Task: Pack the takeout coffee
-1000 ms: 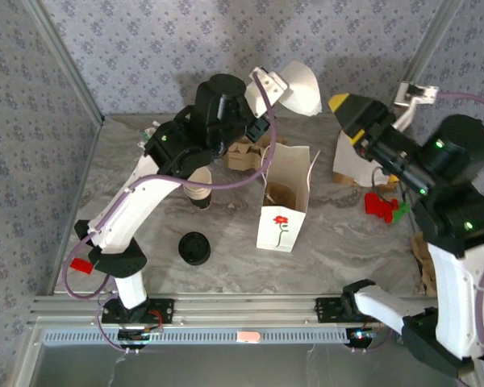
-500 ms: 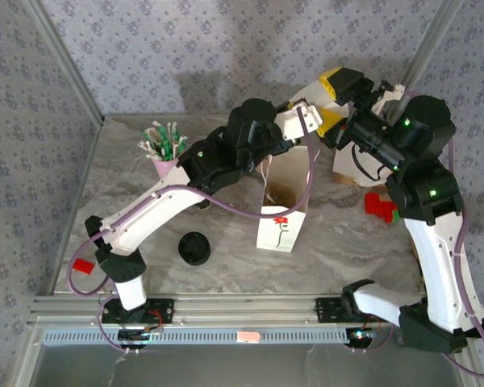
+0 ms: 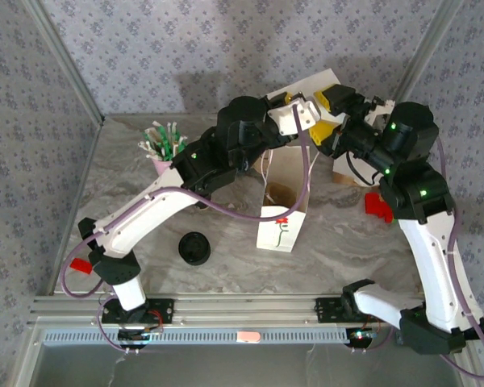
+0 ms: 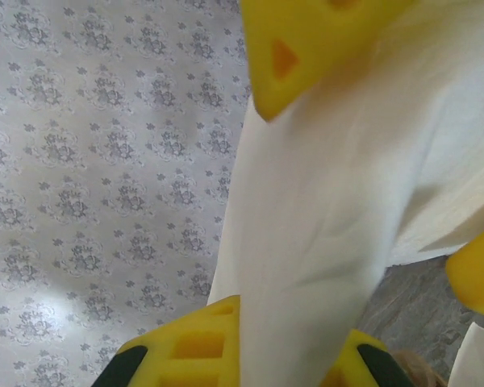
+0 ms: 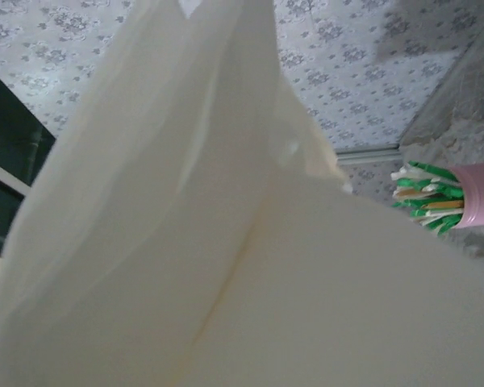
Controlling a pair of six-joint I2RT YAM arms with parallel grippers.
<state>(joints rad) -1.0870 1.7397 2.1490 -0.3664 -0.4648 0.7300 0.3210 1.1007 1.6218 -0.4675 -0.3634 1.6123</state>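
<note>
Back wall (image 3: 185, 48) and left wall (image 3: 24, 161) were papered grey-lilac with a small repeating floral print. Aluminium posts (image 3: 64, 64) ran up at both back corners. Tabletop (image 3: 347, 250) was grey-veined, marble look, with an aluminium rail (image 3: 242, 306) along its near edge. Lighting was soft, with blurred shadows on the back wall.

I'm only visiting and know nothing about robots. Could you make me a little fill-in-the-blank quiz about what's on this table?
1. Seen from above, the takeout coffee on the table looks like a ____ disc.
2. The open white bag shows a red ____ on its front.
3. The stirrers stand in a ____ cup.
4. The left gripper, shut on white paper, has ____ fingers.

Missing words: black; flower; pink; yellow.
</note>
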